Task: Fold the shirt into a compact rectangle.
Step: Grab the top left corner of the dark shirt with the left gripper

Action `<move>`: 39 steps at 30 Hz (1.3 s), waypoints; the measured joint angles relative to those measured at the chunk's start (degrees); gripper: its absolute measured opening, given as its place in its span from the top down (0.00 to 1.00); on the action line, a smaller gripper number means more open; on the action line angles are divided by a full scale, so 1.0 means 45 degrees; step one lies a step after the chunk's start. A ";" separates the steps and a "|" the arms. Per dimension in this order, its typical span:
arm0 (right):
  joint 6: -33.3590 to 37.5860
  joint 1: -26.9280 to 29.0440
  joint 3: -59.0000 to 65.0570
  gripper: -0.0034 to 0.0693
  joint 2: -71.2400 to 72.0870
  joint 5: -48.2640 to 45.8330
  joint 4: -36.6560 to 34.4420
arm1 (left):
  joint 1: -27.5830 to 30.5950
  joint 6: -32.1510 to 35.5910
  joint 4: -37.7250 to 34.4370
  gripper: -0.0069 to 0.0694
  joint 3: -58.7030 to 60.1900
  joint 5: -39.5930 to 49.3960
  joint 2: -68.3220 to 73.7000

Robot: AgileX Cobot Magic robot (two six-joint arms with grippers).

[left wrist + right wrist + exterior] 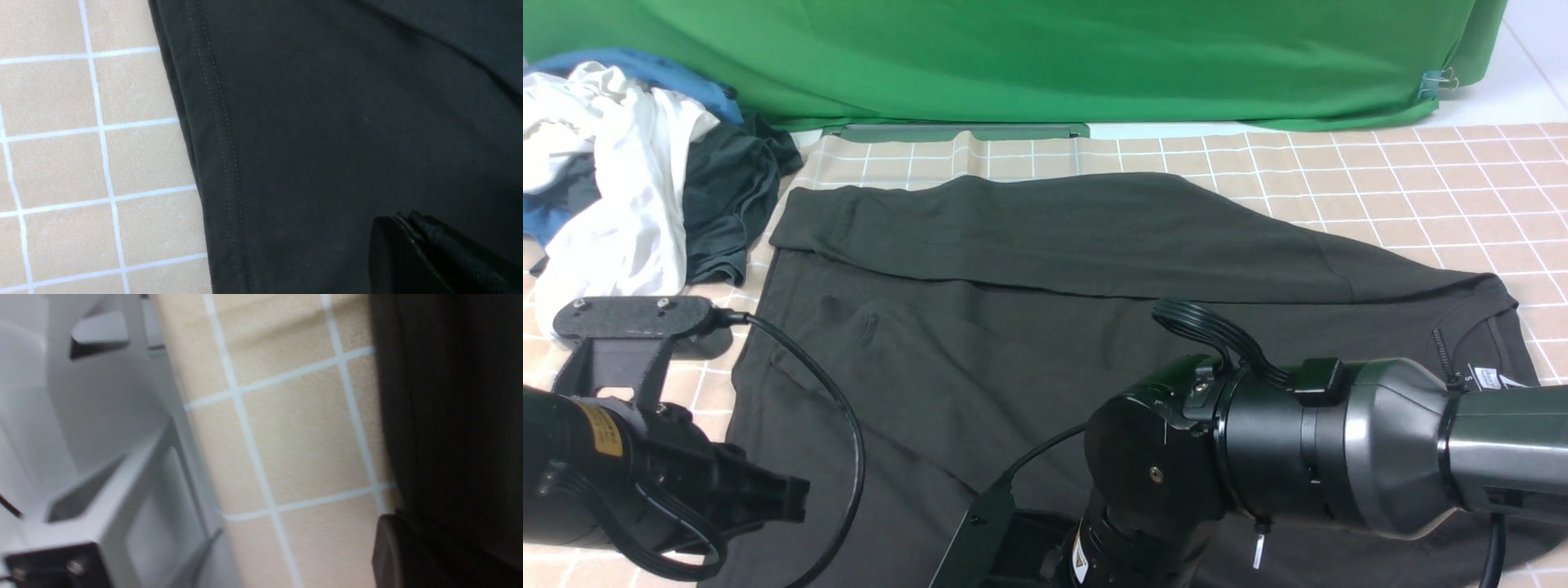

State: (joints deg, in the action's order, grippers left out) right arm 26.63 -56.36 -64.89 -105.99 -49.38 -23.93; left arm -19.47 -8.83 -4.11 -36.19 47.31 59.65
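Note:
The charcoal-black shirt (1013,327) lies spread on the checked tablecloth (1421,180), its far edge folded over toward me. Its white neck label (1486,377) shows at the right, just above my right arm. In the left wrist view my left gripper (408,222) is over the shirt (327,122) near its stitched hem, shut and empty. In the blurred right wrist view my right gripper (398,522) sits at the shirt's (449,416) near edge, and dark cloth runs into its jaws. The chest print is hidden.
A heap of clothes lies at the back left: a white garment (629,188), a dark grey-teal garment (727,204) and blue cloth (670,73). A green backdrop (1045,57) hangs behind the table. A white frame (102,437) stands beyond the table's near edge.

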 joint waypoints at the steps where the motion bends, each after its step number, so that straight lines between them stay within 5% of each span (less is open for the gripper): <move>1: -0.0039 0.0000 0.0000 0.86 0.0000 -0.0049 -0.0072 | 0.0000 0.0000 0.0013 0.88 0.0000 0.0000 0.0000; 12: -0.0322 -0.0133 -0.0314 0.59 0.0152 -0.2048 -0.0664 | 0.0978 -0.0730 0.0558 0.88 -0.0512 0.0241 0.0000; 19: -0.1187 0.0931 -0.1496 0.89 0.1854 -0.2521 0.0560 | 0.3562 -0.0020 -0.0080 0.88 -0.3666 0.0340 0.2040; 24: -0.1541 0.2776 -0.1527 0.90 0.3299 -0.2820 0.1596 | 0.4486 0.1651 -0.1731 0.88 -0.6450 0.0449 0.4960; 31: -0.1541 0.4586 -0.1527 0.90 0.3893 -0.3076 0.1797 | 0.4479 0.1872 -0.1938 0.87 -1.0660 0.0434 0.9593; 39: -0.1541 0.4715 -0.1527 0.90 0.3926 -0.3154 0.1787 | 0.4455 0.1665 -0.1861 0.60 -1.3767 0.1436 1.3513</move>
State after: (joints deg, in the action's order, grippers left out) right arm 19.70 -35.14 -71.76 -88.32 -63.57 -15.89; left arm 0.58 -1.34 -12.49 -98.14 53.77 120.46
